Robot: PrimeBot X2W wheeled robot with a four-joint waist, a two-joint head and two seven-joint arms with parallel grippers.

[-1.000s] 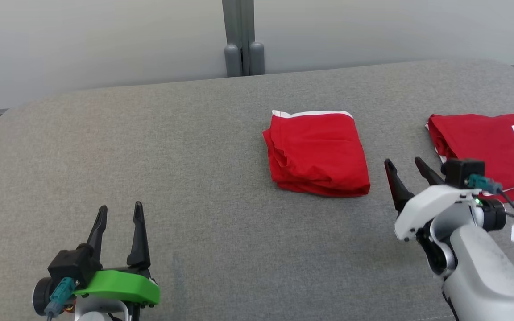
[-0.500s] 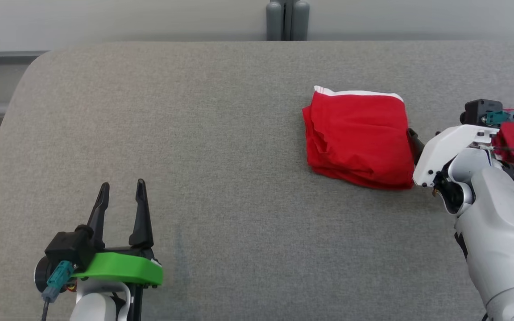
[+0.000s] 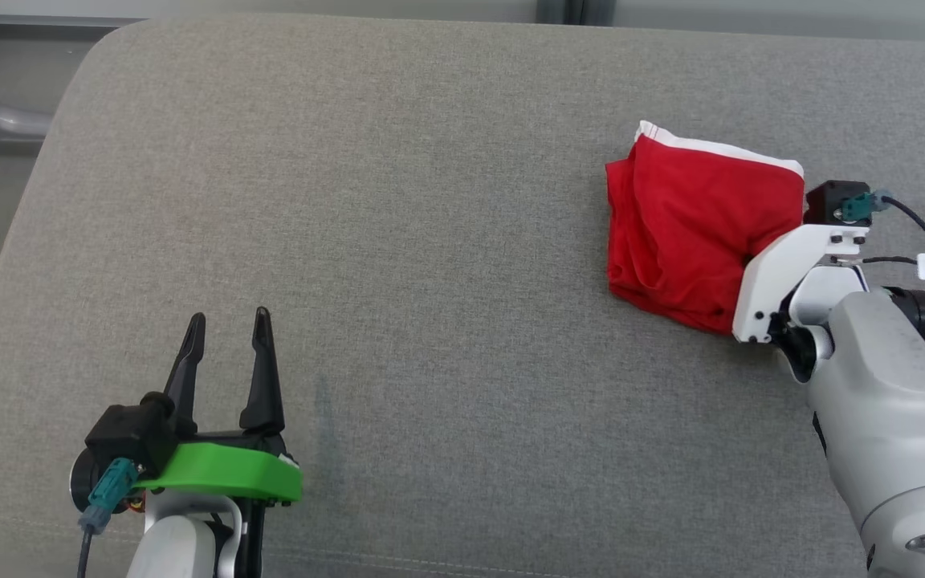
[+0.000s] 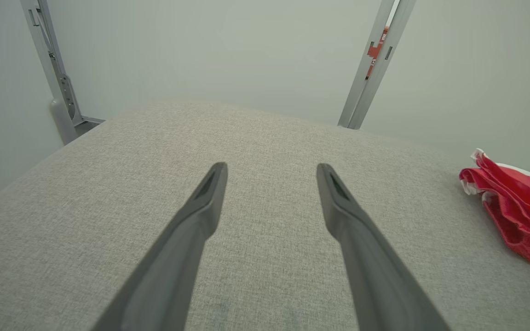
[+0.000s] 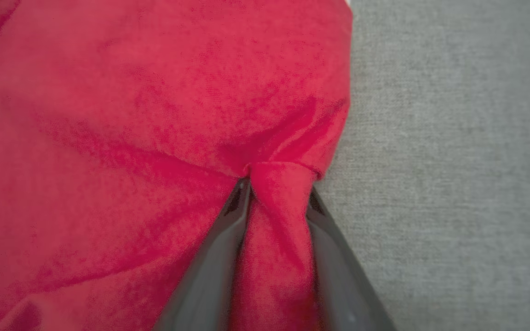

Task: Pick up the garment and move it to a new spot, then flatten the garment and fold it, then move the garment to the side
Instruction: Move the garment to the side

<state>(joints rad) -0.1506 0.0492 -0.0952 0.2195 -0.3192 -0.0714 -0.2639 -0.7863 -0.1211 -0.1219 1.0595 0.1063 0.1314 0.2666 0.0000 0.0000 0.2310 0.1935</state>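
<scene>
Red folded garment (image 3: 695, 217) lies at the upper right of the head view, on the grey cushion (image 3: 398, 201). Right gripper (image 5: 279, 181) is at the garment's lower right edge, and the right wrist view shows its fingers closed on a pinched fold of red cloth. Left gripper (image 3: 230, 315), at the lower left, stands wide open and empty over bare cushion, well apart from the garment.

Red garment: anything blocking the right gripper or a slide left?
Nothing visible. The right gripper grips a fold at the red garment's edge; the grey cushion leftward shows no object before the open left gripper.
</scene>
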